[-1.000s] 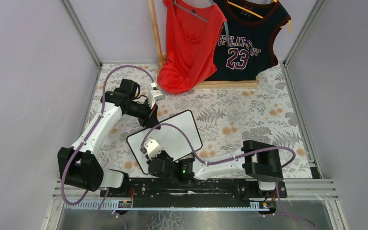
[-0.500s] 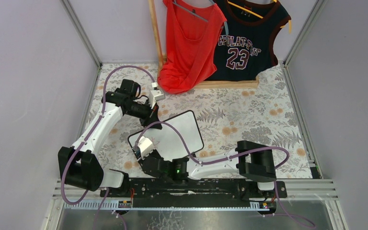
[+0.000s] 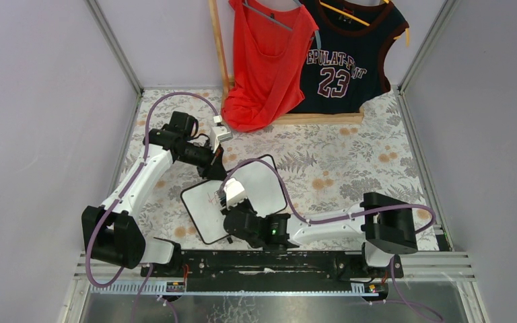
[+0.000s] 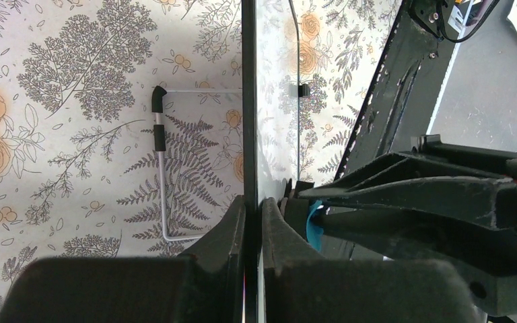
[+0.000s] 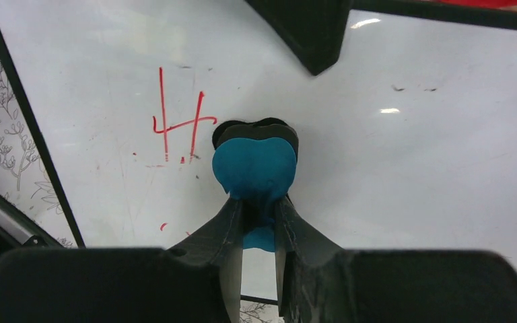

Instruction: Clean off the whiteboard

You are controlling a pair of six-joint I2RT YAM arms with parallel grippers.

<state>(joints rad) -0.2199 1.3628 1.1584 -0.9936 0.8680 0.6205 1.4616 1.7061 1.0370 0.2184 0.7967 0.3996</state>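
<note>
On the whiteboard (image 4: 248,101) edge the left gripper (image 4: 252,202) clamps; the right gripper (image 5: 259,202) pinches an eraser (image 5: 254,165), seemingly touching it.

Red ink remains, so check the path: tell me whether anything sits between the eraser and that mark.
Nothing visible does. The eraser in the right gripper rests on the whiteboard right beside the red mark, only bare board between. The left gripper clamps the far edge, clear of it.

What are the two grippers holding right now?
Left gripper: closed on the edge of the whiteboard.
Right gripper: closed on a blue eraser.
</note>
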